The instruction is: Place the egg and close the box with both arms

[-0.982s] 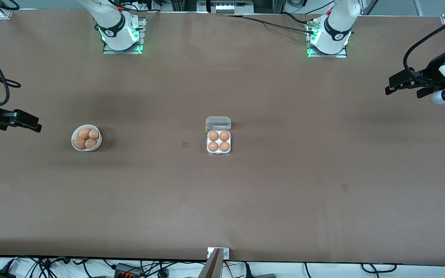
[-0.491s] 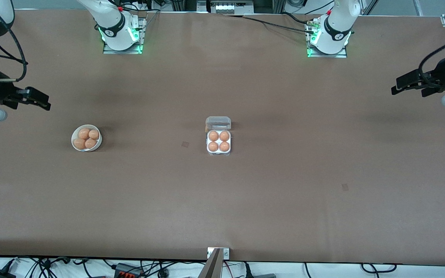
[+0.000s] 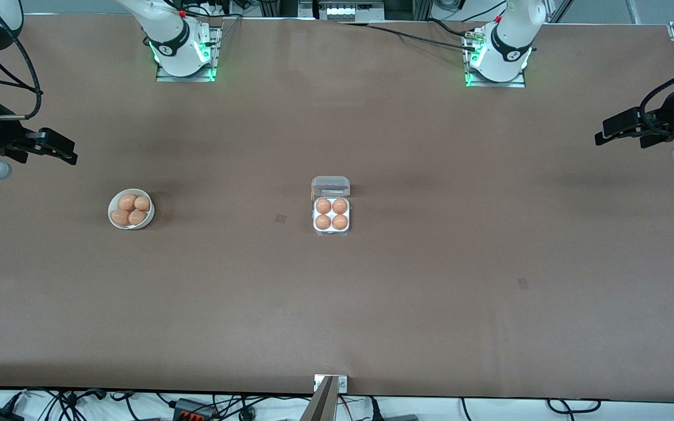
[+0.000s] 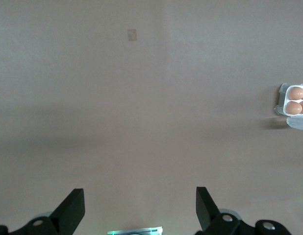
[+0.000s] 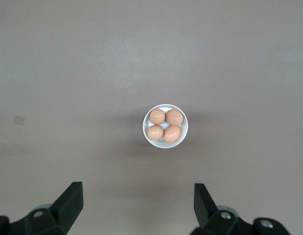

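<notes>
The box point(image 3: 332, 221) stands at the table's middle, its white tray holding several brown eggs point(image 3: 323, 206) and its clear lid point(image 3: 330, 186) standing open on the side toward the robots' bases. Part of the box shows in the left wrist view point(image 4: 293, 100). A round white bowl point(image 3: 131, 209) with several eggs sits toward the right arm's end; it shows in the right wrist view point(image 5: 165, 126). My right gripper point(image 3: 63, 150) is open and empty, high over that end of the table. My left gripper point(image 3: 609, 133) is open and empty over the left arm's end.
The brown table point(image 3: 430, 280) is bare around the box and bowl. Both arm bases point(image 3: 182, 52) stand along the edge farthest from the front camera. A small metal bracket point(image 3: 330, 383) sits at the nearest table edge.
Both grippers have shifted a little, staying high near the table's ends: the right one moved toward the robots' bases, the left one drifted outward. The box and bowl stayed put.
</notes>
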`<act>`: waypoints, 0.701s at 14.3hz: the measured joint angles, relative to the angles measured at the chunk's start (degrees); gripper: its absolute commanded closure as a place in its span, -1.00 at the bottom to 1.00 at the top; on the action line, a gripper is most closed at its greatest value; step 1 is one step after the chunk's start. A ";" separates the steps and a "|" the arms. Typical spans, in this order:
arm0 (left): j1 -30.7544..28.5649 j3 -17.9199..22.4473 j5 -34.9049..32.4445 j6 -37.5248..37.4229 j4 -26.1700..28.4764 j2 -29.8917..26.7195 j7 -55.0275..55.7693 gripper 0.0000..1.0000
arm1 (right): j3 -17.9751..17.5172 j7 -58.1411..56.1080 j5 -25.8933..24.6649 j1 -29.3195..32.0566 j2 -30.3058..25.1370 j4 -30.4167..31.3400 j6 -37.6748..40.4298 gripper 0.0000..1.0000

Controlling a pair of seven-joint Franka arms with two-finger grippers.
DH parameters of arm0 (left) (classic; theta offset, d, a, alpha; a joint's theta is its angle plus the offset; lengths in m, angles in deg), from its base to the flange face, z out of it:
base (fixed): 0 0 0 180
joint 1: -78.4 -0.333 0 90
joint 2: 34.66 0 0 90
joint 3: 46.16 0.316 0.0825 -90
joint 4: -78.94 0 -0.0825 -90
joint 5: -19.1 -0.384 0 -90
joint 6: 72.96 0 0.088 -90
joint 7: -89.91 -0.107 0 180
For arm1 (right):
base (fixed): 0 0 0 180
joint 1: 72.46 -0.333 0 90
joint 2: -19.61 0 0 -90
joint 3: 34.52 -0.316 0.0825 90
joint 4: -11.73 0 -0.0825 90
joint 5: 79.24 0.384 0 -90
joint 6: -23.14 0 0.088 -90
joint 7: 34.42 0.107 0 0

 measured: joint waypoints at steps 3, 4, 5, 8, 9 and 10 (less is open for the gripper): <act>-0.03 0.00 0.00 0.00 0.00 0.00 0.00 -1.00 | -0.13 0.00 0.00 -0.01 0.02 0.00 0.00 -1.00; -0.04 0.00 0.00 0.00 0.00 0.00 0.00 -1.00 | -0.16 0.00 0.00 -0.01 0.02 0.00 -0.05 -1.00; -0.04 0.00 0.00 0.00 0.00 0.00 0.00 -1.00 | -0.16 0.00 0.00 -0.01 0.02 -0.02 -0.28 -1.00; -0.07 0.00 0.00 0.00 0.00 0.00 0.00 -1.00 | -0.16 -0.01 0.00 -0.01 -0.02 -0.48 -0.71 -1.00; -0.08 0.00 0.00 0.00 0.00 0.00 0.00 -1.00 | -0.16 -0.01 0.00 -0.01 -0.03 -0.62 -0.73 -1.00; -0.08 0.00 0.00 0.00 0.00 0.00 0.00 -1.00 | -0.16 -0.01 -0.01 -0.01 -0.03 -0.67 -0.75 -1.00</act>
